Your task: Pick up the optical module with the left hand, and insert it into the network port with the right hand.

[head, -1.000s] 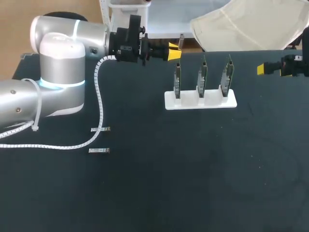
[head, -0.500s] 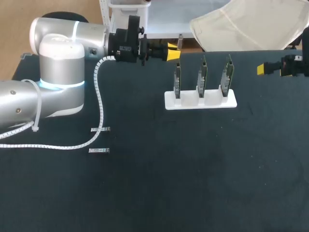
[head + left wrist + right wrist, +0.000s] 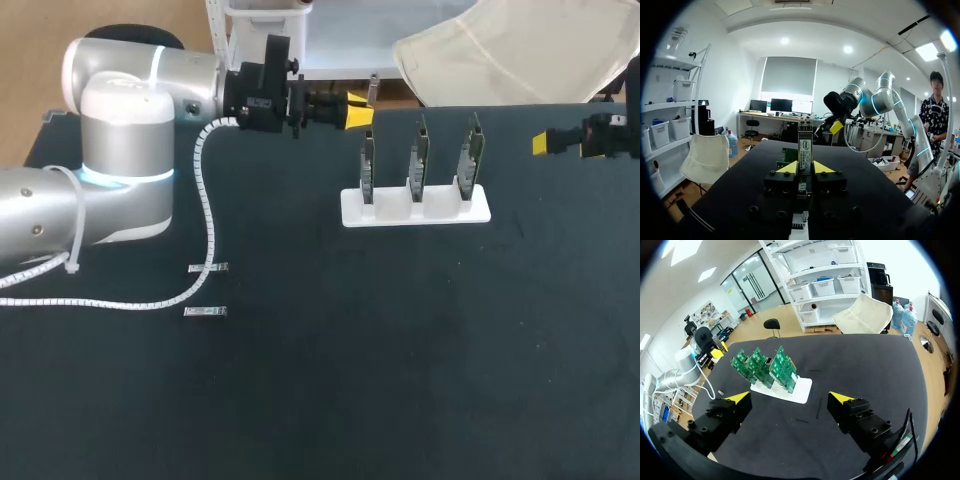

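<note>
Left claw hovering over the far edge of the dark counter, clamping the optical module upright between its yellow tips, right claw hanging at the counter's right side, fingers gaping wide apart, green network cards standing in a white holder between them.

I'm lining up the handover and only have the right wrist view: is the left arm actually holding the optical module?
Observer: Yes. The left wrist view shows the left gripper shut on the optical module, which stands upright between its fingers.
Operator: Where is my gripper relative to the board stand?
Observer: In the head view the right gripper hangs at the table's right edge, well apart from the board stand.
Operator: Any spares on the table?
Observer: Two spare modules lie flat by the left arm's cable.
</note>
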{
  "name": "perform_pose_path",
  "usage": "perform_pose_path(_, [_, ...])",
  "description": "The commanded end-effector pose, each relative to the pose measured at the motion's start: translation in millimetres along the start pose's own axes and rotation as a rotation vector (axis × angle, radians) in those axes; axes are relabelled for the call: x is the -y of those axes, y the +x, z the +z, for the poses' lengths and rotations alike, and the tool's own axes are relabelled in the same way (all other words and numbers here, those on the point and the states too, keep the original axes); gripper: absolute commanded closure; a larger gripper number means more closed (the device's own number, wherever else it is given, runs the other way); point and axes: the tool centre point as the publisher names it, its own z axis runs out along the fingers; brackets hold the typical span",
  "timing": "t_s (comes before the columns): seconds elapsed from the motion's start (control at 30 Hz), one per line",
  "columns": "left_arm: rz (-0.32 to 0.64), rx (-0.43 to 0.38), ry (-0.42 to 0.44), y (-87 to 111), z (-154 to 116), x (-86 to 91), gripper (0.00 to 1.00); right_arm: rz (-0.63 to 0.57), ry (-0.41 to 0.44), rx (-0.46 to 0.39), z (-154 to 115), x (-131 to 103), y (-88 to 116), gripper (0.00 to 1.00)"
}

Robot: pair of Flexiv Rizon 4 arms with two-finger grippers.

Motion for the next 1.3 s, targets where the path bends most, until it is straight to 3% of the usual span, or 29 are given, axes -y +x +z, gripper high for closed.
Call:
perform_pose_path(0.03, [0.001,0.002,0.004,0.6,0,-2.3,1.0,0.0,0.0,0.0,0,0,0,0.0])
perform_pose_path(0.53, [0.001,0.002,0.004,0.6,0,-2.3,1.0,-0.022,-0.008,0.002,-2,3,-1,0.0])
perform_pose_path(0.7, [0.001,0.002,0.004,0.6,0,-2.3,1.0,-0.188,-0.124,-0.068,-13,11,-17,0.0])
perform_pose_path(0.9, [0.001,0.002,0.004,0.6,0,-2.3,1.0,-0.387,-0.278,-0.144,-12,-4,-41,0.0])
perform_pose_path(1.1, [0.001,0.002,0.004,0.6,0,-2.3,1.0,-0.453,-0.386,-0.174,-1,-25,-55,0.0])
perform_pose_path(1.3, [0.001,0.002,0.004,0.6,0,-2.3,1.0,-0.508,-0.418,-0.173,13,-48,-63,0.0])
